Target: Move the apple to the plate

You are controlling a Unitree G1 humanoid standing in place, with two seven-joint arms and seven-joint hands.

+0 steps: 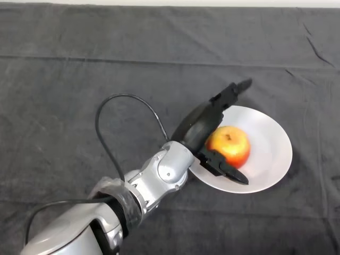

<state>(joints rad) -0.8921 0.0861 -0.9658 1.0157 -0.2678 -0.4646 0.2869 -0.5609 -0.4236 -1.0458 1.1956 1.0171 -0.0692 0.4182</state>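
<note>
Dark cloth [79, 79] surrounds plate [271, 143]; apple [229, 145] sits between splayed hand [199, 130] fingers [228, 172].

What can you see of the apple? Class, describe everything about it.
The apple is round, red blending to yellow-orange on top, with a smooth skin and a small dark stem dimple facing up. It sits upright on the white plate, left of its middle. The black left hand lies open around it, fingers spread on either side.
</note>
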